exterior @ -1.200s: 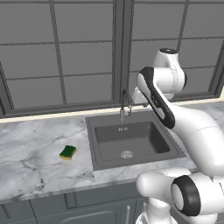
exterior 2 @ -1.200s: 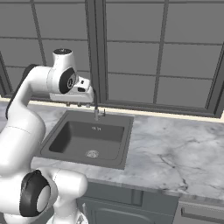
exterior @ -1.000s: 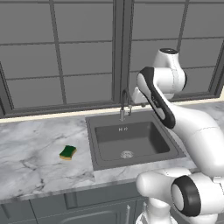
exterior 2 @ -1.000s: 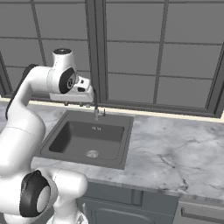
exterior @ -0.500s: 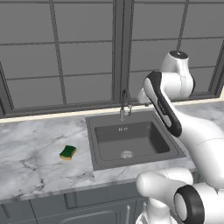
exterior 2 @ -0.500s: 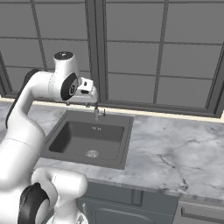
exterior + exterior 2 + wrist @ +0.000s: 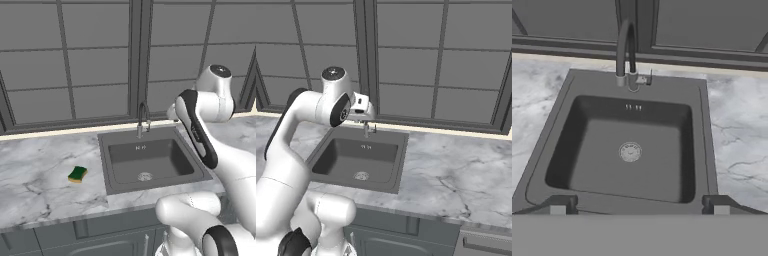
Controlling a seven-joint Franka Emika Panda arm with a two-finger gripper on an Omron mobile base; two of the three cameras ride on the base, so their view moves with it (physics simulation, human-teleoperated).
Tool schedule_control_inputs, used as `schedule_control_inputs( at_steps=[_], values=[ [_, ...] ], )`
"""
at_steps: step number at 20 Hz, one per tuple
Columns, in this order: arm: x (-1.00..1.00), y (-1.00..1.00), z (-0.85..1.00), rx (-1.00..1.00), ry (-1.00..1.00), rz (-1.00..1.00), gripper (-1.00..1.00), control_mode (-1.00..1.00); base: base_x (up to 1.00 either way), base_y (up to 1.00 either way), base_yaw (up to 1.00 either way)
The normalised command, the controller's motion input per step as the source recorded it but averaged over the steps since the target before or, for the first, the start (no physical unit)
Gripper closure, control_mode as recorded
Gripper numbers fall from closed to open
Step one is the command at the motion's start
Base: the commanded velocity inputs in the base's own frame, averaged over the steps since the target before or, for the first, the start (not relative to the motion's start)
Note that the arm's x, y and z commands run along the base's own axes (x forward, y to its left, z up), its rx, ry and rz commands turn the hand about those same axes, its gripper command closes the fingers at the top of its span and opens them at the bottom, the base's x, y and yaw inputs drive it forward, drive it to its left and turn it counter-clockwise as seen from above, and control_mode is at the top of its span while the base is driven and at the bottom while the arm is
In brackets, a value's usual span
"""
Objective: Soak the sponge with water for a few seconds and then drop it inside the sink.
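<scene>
The marble desk (image 7: pixel 35 185) runs under the window, and the sink (image 7: pixel 116 180) is let into it, a dark basin with a round drain and a curved faucet (image 7: pixel 143 116) at its back edge. No water shows under the spout in any view, so the soak is probably not yet begun.

The arm is raised over the right side of the basin, its hand up near the faucet. In the hand view the gripper (image 7: pixel 639 207) looks forward and down at a slant into the sink (image 7: pixel 699 125), faucet (image 7: pixel 625 50) at the top, drain below it, and the two tips stand far apart near the bottom corners. The jaws are open wide with nothing between them.

The sponge (image 7: pixel 77 174) lies flat on the desk to the left of the sink, green face up with a yellow edge showing, well apart from the basin's rim and from the jaws. This is the relation the next move turns on: the sponge sits to the robot's left and lower than the hand, on the far side of the basin's left wall. Its long axis seems to run slantwise, roughly from near left to far right, though it is small and this is hard to fix. The hand would likely have to cross the sink leftward, come down, and turn so the jaws close across the short side.
</scene>
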Motion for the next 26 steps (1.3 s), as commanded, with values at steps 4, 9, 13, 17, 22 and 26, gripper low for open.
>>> schedule_control_inputs(
  at_steps=[4, 9, 13, 17, 22, 26],
  values=[
    [-0.01, -0.15, -0.04, 0.05, -0.26, 0.00, -1.00, -1.00, 0.00, 0.00, 0.00],
    [0.00, -0.12, -0.05, 0.07, -0.32, 0.01, -1.00, -1.00, 0.00, 0.00, 0.00],
    [-0.03, -0.11, -0.10, 0.06, -0.30, 0.03, -1.00, -1.00, 0.00, 0.00, 0.00],
    [0.00, -0.07, -0.14, 0.01, -0.24, 0.04, -1.00, -1.00, 0.00, 0.00, 0.00],
    [0.00, -0.02, -0.05, 0.00, -0.13, 0.02, -1.00, -1.00, 0.00, 0.00, 0.00],
    [0.01, -0.02, 0.00, 0.00, 0.00, 0.01, -1.00, -1.00, 0.00, 0.00, 0.00]
  ],
)
